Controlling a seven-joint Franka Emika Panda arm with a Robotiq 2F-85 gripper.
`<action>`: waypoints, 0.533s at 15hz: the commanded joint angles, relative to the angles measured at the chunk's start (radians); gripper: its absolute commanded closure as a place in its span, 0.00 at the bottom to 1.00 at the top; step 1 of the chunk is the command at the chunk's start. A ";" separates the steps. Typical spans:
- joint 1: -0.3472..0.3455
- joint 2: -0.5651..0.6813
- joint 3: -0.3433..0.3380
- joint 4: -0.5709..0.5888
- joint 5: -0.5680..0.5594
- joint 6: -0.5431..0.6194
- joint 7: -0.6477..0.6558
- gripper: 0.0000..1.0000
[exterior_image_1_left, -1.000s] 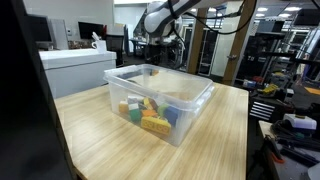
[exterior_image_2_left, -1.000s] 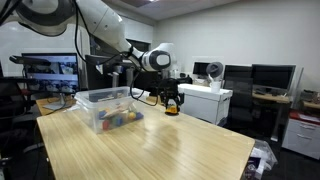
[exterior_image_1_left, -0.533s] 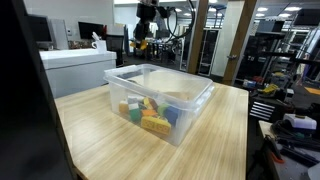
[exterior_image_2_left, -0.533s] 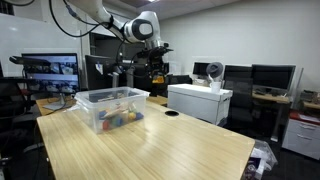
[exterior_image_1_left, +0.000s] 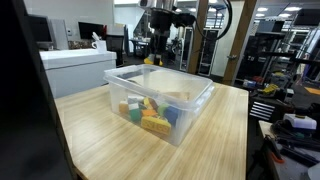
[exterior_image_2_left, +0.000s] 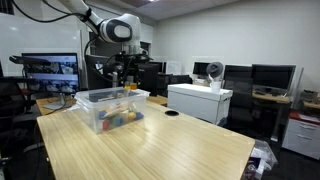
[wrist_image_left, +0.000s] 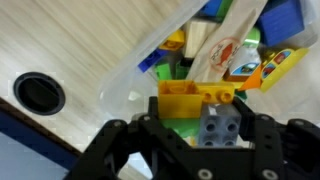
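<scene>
We have the arm arched up high with the wrist pointing straight down. In both exterior views the black two-finger gripper (exterior_image_1_left: 150, 55) hangs over the far edge of the clear plastic bin (exterior_image_1_left: 198, 102), clear of its contents. In the wrist view the jaws are closed partway, clamped on a yellow plastic building block (wrist_image_left: 190, 97) with a grey studded block (wrist_image_left: 222, 125) stuck to it. The held piece is in the air above the bin rim, apart from the loose pile of mixed coloured blocks (wrist_image_left: 255, 55) inside. The bin sits on a light wooden table (wrist_image_left: 70, 40). A round black cable hole (wrist_image_left: 38, 92) shows in the tabletop just outside the bin wall.
</scene>
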 joint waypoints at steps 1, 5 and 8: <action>0.022 -0.152 -0.026 -0.245 0.033 0.027 -0.148 0.55; 0.074 -0.215 -0.046 -0.419 -0.055 0.190 -0.218 0.07; 0.107 -0.231 -0.056 -0.465 -0.134 0.270 -0.188 0.00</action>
